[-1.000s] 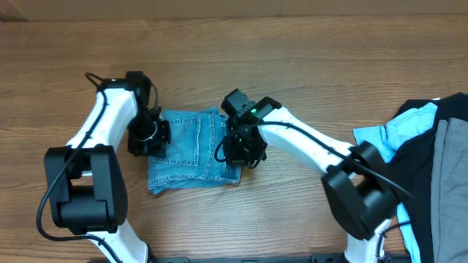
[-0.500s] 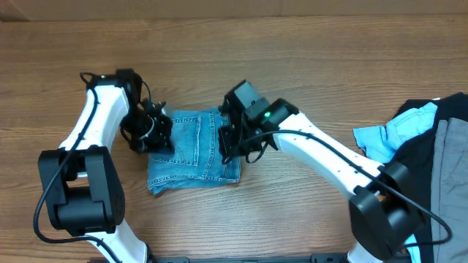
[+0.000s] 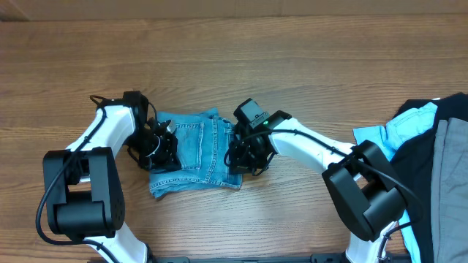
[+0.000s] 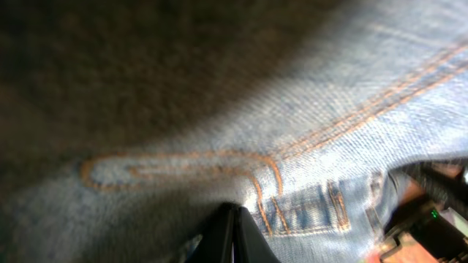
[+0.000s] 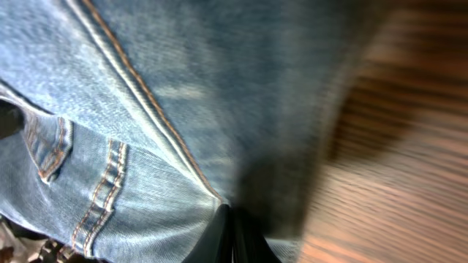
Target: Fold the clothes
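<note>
Denim fills both wrist views right up to the fingertips. The left pincer [image 4: 232, 232] has its fingers pressed together, tip against the jeans [image 4: 322, 124] just beside an orange-stitched belt loop. The right pincer [image 5: 225, 228] is closed the same way, tip at a seam, with bare worktop [image 5: 409, 183] showing just past the cloth. Whether either tip has caught a pinch of fabric I cannot tell, because both views blur there.

From above, the jeans lie as a compact folded packet on the middle of the worktop, somewhat closer to the left edge than the right, with one pincer at each side. A second ago both pincers stood a little farther up those sides. Half a second ago the arms were still in line. Now both have settled back slightly toward the near edge, the left one overlapping the packet's left side and the right one at its right edge. The packet itself has hardly shifted and its layers stay stacked.

That suggests the folding is done or nearly so. The arms seem to be squaring and pressing the sides rather than starting a fresh fold. The likely risk is that closed tips dragging on the cloth pull a layer open.

Farther off, at the right edge, the heap of other clothes [image 3: 431, 161] lies well apart and unchanged.
</note>
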